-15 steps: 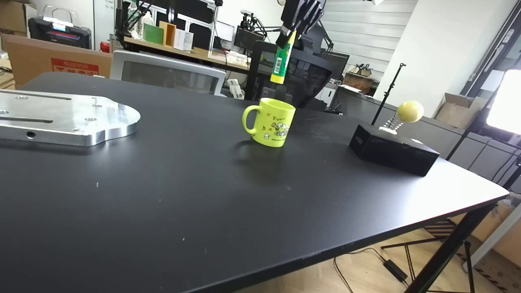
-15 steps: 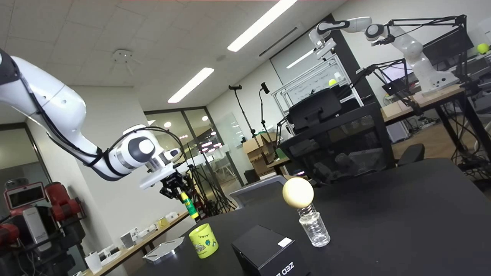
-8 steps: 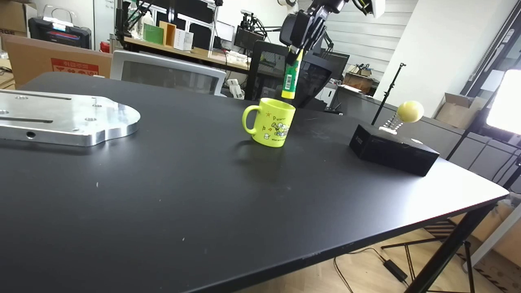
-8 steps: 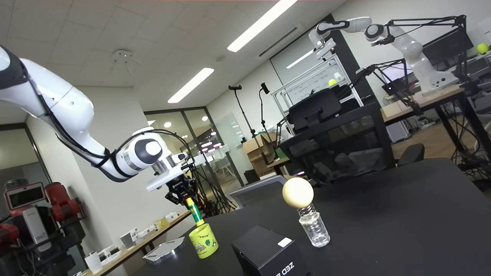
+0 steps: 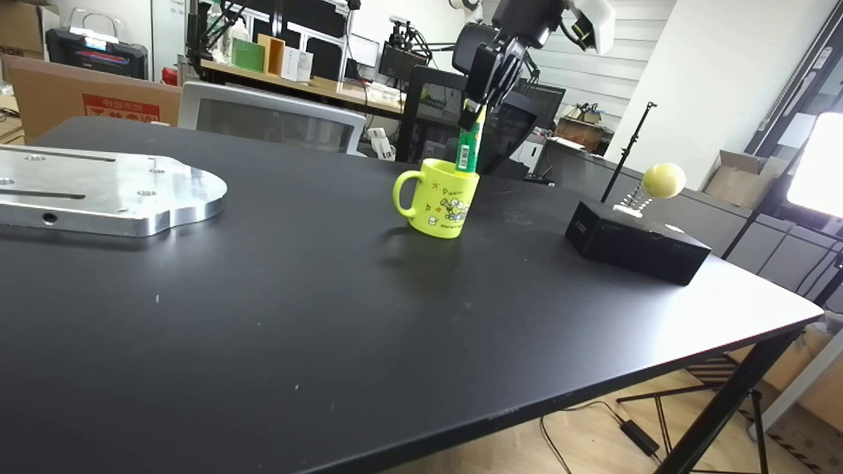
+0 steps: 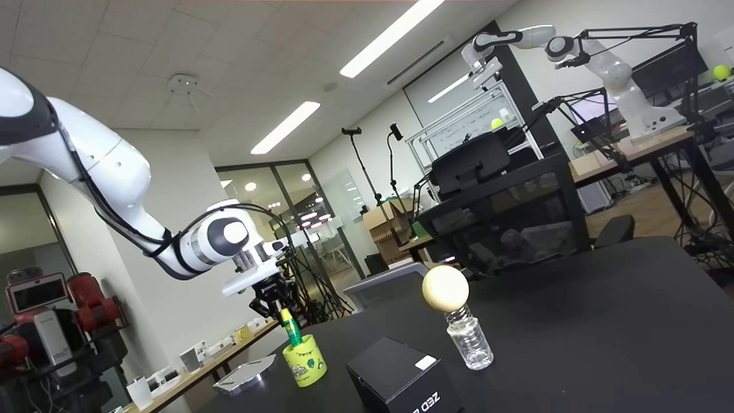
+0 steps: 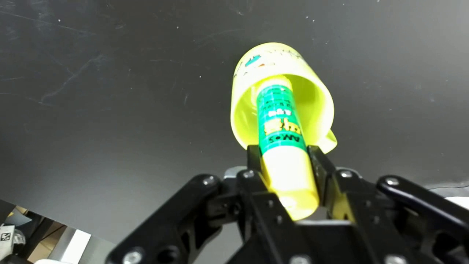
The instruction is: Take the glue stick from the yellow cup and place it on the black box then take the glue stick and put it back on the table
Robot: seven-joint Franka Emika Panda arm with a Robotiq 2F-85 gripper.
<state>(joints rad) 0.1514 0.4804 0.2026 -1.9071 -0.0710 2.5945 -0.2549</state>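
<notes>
The glue stick (image 7: 280, 121) is a green tube with yellow ends. My gripper (image 7: 284, 157) is shut on its upper yellow end. The stick is slightly tilted, and its lower end is inside the yellow cup (image 7: 273, 60). In both exterior views the stick (image 5: 468, 148) (image 6: 291, 330) rises from the cup (image 5: 440, 204) (image 6: 305, 364), with my gripper (image 5: 473, 117) (image 6: 279, 314) just above the rim. The cup stands upright on the black table (image 5: 296, 329). The black box (image 5: 632, 247) stands apart from the cup and also shows in an exterior view (image 6: 395, 367).
A pale yellow ball (image 6: 445, 288) sits on a spring over a clear bottle (image 6: 470, 344) beside the box. A silver metal plate (image 5: 105, 191) lies on the table on the cup's handle side. Chairs (image 5: 276, 122) stand at the table's far edge.
My gripper has lowered with the glue stick from above the cup. The stick's lower end has gone from above the rim to inside the cup. The box and ball have not moved.
</notes>
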